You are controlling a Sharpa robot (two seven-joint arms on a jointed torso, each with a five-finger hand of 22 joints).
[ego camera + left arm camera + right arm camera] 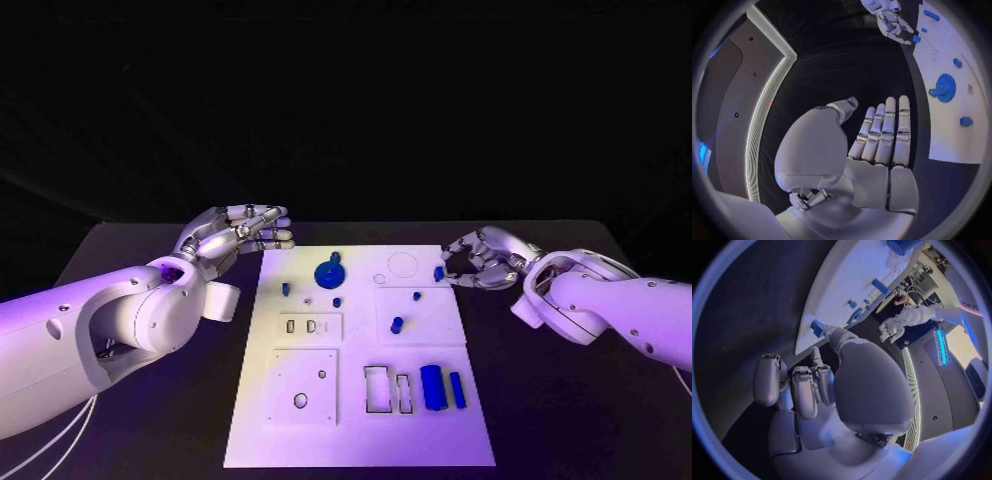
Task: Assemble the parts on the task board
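The white task board (361, 430) lies in the middle of the black table. On it stand a blue gear (330, 272) (945, 87), several small blue pegs such as one at the middle (397, 324), and two long blue bars (433, 386) near the front. My left hand (238, 232) (879, 135) hovers past the board's far left corner, fingers straight and side by side, holding nothing. My right hand (483, 258) (807, 385) sits at the board's far right edge with fingers curled in. Its thumb tip (834, 333) reaches a small blue piece (438, 272) (817, 328) standing at that edge; contact is unclear.
Rectangular slots (378, 388) lie beside the bars, and a square panel with holes (306, 385) sits at the board's front left. A round recess (404, 265) is near the far edge. Bare black table (577, 420) runs along both sides of the board.
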